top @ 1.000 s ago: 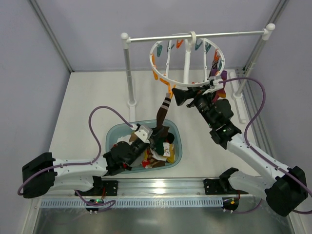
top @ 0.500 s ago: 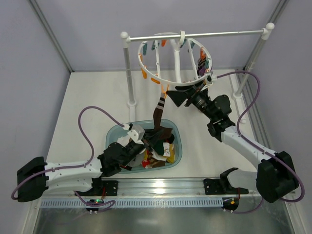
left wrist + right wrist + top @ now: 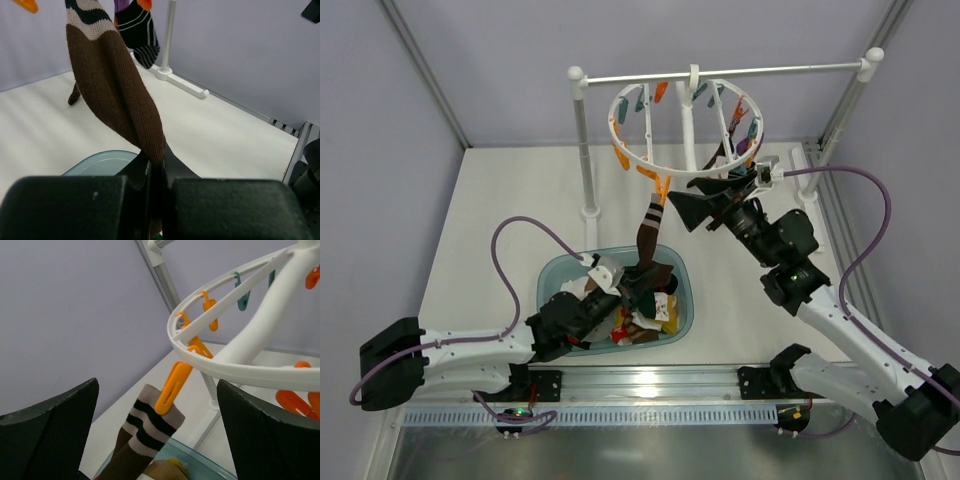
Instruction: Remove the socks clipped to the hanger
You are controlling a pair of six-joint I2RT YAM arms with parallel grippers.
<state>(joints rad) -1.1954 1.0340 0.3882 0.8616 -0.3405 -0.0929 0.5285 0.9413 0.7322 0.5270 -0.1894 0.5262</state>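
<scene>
The white ring hanger [image 3: 720,110] with orange and teal clips hangs from the rail. A dark brown sock [image 3: 647,232] with a beige and black striped cuff hangs from an orange clip [image 3: 171,383] on the ring's near rim. My left gripper [image 3: 638,276] is shut on the sock's lower end [image 3: 120,95] above the basin. My right gripper [image 3: 698,200] is open, its fingers [image 3: 50,435] either side of the clip and cuff [image 3: 150,427], touching neither. A black striped sock [image 3: 137,30] and a purple-red one [image 3: 748,140] hang at the ring's far side.
A teal basin [image 3: 560,275] holding several loose socks sits in front of the left arm. The white two-post rail stand [image 3: 582,130] carries the hanger, its right post [image 3: 850,100] near the cage frame. A stand foot [image 3: 182,82] lies on the white table.
The hanger has moved to the left. My right gripper has risen a little, now framing the orange clip. The left gripper still holds the brown sock.
</scene>
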